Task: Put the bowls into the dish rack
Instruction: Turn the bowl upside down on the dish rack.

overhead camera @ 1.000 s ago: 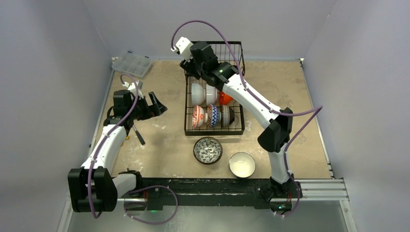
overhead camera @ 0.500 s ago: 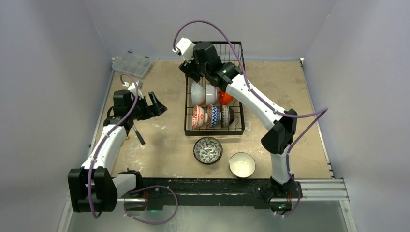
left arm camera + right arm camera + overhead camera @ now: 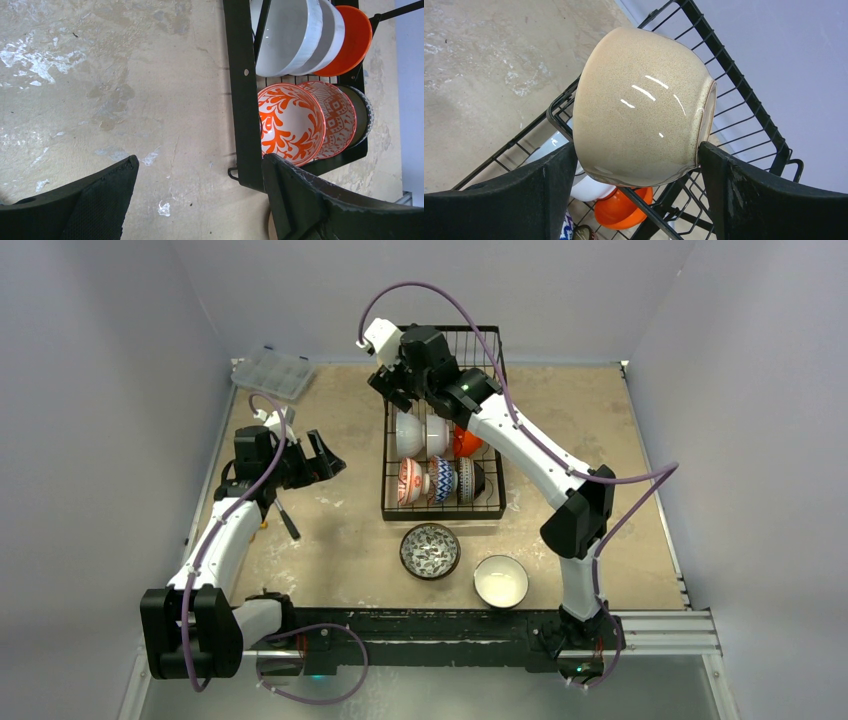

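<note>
Soft, even overhead light, faint shadows. Glare streaks on tan bowl (image 3: 644, 95), shiny patches on worktop (image 3: 30, 60). Wrist views sharp, overhead slightly soft.

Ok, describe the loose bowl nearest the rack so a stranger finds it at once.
Find the black wire dish rack mid-table. Two bowls sit upright on the tabletop on its near side. It is the left bowl, dark-rimmed with a busy pattern inside; the other bowl is plain white.

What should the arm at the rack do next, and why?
Probably close the right gripper on the tan bowl again to adjust it: it rests atop the dish rack, fingers spread either side, and the patterned bowl and white bowl wait on the table.
</note>
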{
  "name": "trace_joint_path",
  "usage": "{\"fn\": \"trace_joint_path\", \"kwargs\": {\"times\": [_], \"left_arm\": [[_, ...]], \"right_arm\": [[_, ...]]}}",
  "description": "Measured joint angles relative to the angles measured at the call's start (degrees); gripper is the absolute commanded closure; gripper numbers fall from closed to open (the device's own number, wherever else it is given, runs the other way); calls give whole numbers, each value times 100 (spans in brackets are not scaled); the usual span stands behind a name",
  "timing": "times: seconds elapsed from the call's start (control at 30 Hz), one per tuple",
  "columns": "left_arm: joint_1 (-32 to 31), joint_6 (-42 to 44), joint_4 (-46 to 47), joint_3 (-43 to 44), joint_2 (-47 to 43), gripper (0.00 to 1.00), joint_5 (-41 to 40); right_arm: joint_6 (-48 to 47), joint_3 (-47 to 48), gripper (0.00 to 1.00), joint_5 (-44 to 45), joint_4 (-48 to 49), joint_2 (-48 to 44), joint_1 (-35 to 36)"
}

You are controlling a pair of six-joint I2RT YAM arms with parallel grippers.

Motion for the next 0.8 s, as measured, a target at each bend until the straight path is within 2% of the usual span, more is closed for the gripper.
{"fn": "trace_joint_path", "kwargs": {"times": [0.1, 0.23, 0.37, 0.5, 0.53, 0.57, 0.67, 0.7, 0.8], "left_arm": [[0, 0, 0, 0, 0, 9, 0], [0, 0, 0, 0, 0, 9, -2], [0, 0, 0, 0, 0, 9, -2], [0, 2, 0, 0, 0, 9, -2], [0, 2, 0, 0, 0, 9, -2], [0, 2, 0, 0, 0, 10, -4], [0, 0, 0, 0, 0, 9, -4], [0, 0, -2, 0, 0, 10, -4], [0, 2, -2, 0, 0, 10, -4]], "right_arm": [[2, 0, 10, 2, -2, 4, 0], [7, 0, 19, 31, 13, 7, 0], [28, 13, 47, 22, 72, 7, -31], [55, 50, 61, 2, 136, 4, -50], [57, 50, 67, -2, 142, 4, -55], [70, 50, 78, -15, 149, 4, -61], [114, 50, 91, -26, 160, 4, -76], [131, 50, 98, -26, 168, 4, -85], [170, 50, 100, -15, 190, 4, -101]]}}
